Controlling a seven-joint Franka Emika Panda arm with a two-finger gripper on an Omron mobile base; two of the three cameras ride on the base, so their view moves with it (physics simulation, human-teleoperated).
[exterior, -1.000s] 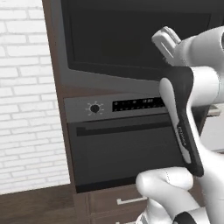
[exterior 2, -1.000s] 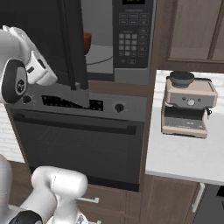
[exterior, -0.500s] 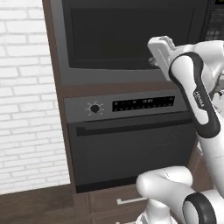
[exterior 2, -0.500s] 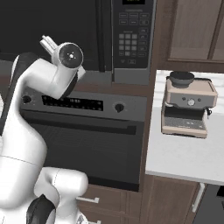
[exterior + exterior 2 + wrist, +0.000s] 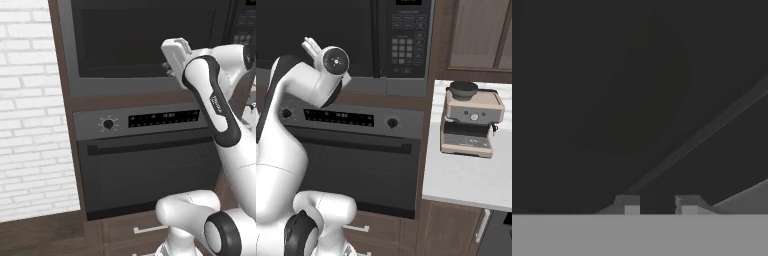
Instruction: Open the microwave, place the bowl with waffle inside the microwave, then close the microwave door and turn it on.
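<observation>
Tool point(image 5: 657, 204) tips slightly parted, close against dark microwave door point(image 5: 637, 100) glass.

Base cameras flank arm from behind, sharing microwave point(image 5: 145, 45) and oven point(image 5: 351, 160); hand camera (very close) faces microwave door point(image 5: 637, 100).

Flat, even rendered light in both base views, soft-edged and slightly blurry; hand view very dim, murky.

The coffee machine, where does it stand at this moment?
In the right base view the coffee machine stands on the white counter, to the right of the oven.
</observation>
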